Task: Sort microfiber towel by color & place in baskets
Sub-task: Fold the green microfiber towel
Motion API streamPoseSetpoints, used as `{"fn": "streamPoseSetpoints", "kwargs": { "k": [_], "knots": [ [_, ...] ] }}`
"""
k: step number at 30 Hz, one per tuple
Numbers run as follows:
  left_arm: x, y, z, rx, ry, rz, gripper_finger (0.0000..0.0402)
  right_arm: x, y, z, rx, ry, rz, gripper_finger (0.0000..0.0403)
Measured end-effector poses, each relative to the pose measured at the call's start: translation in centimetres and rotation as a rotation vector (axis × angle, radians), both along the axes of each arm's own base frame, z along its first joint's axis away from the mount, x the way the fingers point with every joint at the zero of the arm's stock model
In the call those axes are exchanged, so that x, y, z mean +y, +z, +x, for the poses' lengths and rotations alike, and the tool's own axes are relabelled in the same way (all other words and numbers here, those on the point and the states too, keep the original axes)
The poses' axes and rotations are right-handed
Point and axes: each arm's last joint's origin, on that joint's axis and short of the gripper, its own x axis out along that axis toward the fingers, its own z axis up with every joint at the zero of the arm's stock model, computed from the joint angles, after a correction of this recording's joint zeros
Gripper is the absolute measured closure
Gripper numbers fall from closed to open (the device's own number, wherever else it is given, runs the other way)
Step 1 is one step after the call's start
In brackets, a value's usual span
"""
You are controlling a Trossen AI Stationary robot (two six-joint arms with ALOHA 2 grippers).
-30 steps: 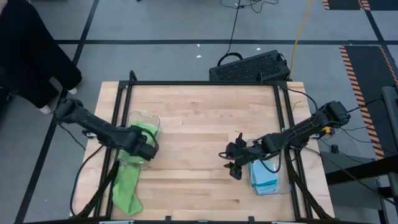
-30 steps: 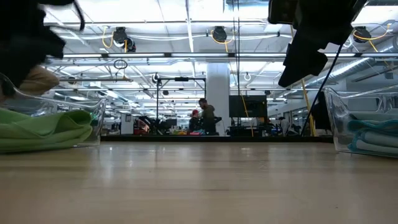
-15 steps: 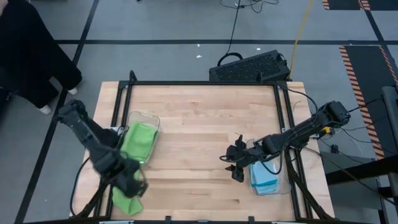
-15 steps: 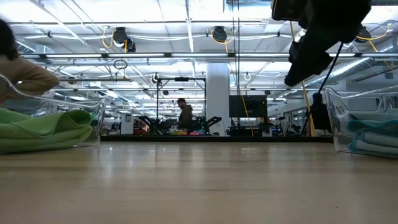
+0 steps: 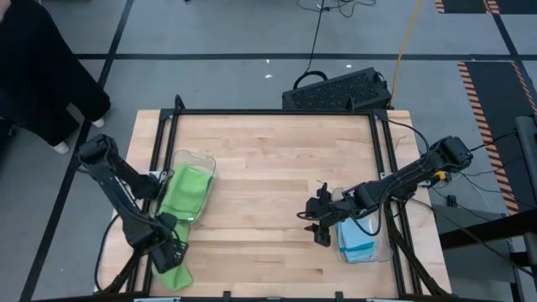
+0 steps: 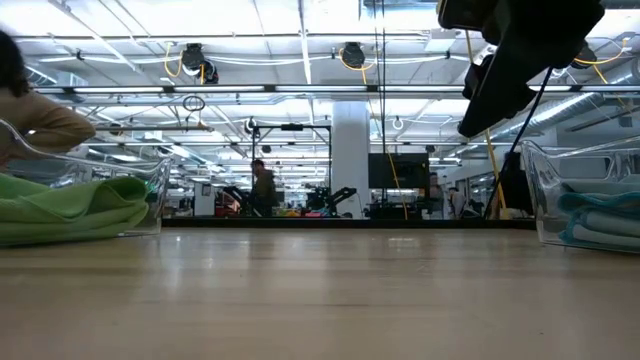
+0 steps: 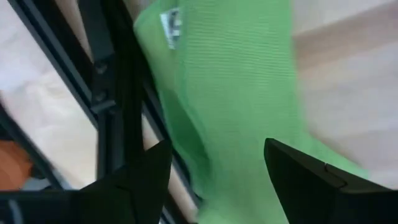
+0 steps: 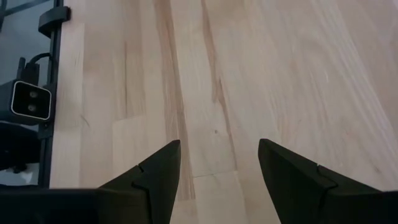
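The left gripper, fingers spread, has swung from its basket to the bench-edge green towel; sorting continues.

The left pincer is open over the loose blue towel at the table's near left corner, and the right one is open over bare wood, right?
Not quite: that loose towel is lime green, not blue, as the high view shows. The left pincer is open over it, and the right pincer is open over bare wood.
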Motion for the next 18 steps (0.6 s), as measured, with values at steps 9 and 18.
{"fn": "streamPoseSetpoints", "kwargs": {
  "k": [9, 18],
  "knots": [
    [-0.5, -2.2, -0.1, 0.032, -0.06, -0.174, 0.0248, 0.0, 0.0, 0.0, -0.008, -0.006, -0.003, 0.0195],
    [-1.9, -0.3, 1.8, -0.134, -0.042, -0.282, 0.039, -1.0, 0.2, 0.3, -0.066, -0.011, -0.198, 0.0195]
  ]
}}
